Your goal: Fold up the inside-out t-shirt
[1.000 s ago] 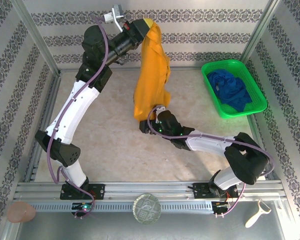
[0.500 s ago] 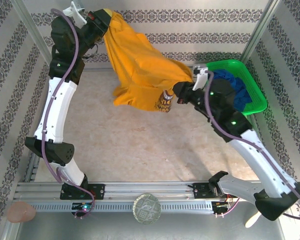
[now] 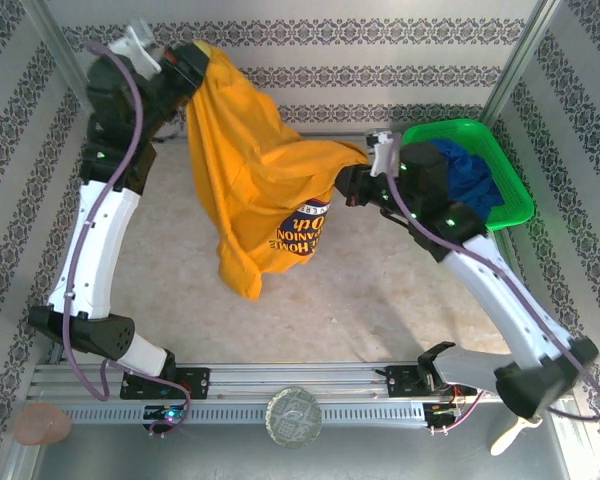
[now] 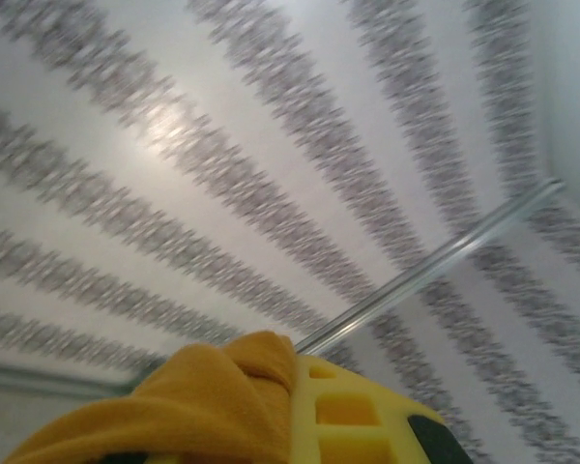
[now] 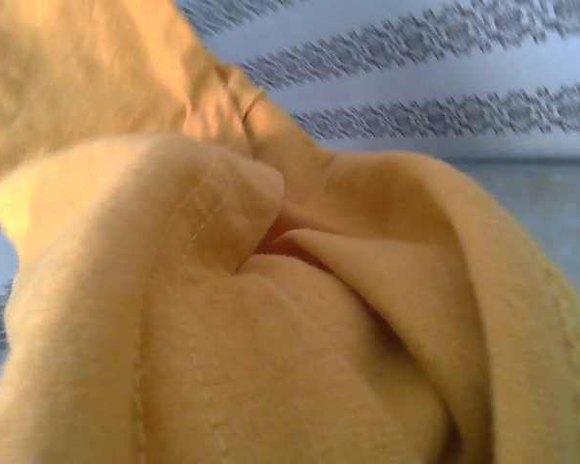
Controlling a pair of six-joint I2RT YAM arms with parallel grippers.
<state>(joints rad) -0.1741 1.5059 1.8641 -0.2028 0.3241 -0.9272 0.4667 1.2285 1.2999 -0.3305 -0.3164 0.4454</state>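
**Item 1: inside-out t-shirt** [image 3: 260, 190]. Mustard-yellow soft knit with a matte surface. It is held aloft over the far half of the tabletop [image 3: 380, 300], stretched from above the far left corner towards the far right. Between the two holds the cloth sags in a broad sheet, and a loose fold trails down towards the middle. Whether that fold touches the surface cannot be told. A dark oval print [image 3: 302, 232] shows near the lower right of the sheet. The right wrist view shows thick rolled folds and a stitched seam [image 5: 188, 290]. Judged purpose of the hold: to spread the garment by two points so that it can be laid flat before any fold is made. No fold is made yet.

**Item 2: left gripper** [image 3: 185, 65]. Raised high at the far left and clenched on a bunched edge of the shirt. Its yellow finger [image 4: 353, 411] lies against the cloth.

**Item 3: right gripper** [image 3: 350, 178]. Lower, just beside the basket, and clamped on a gathered corner of the shirt. The cloth wraps the jaws.

**Item 4: green basket** [image 3: 425, 215]. Rigid plastic lattice, rectangular, at the far right corner of the tabletop. It holds a crumpled dark blue garment [image 3: 470, 180] that is no part of the task.

**Item 5: tabletop.** Pale, mottled and stone-like.
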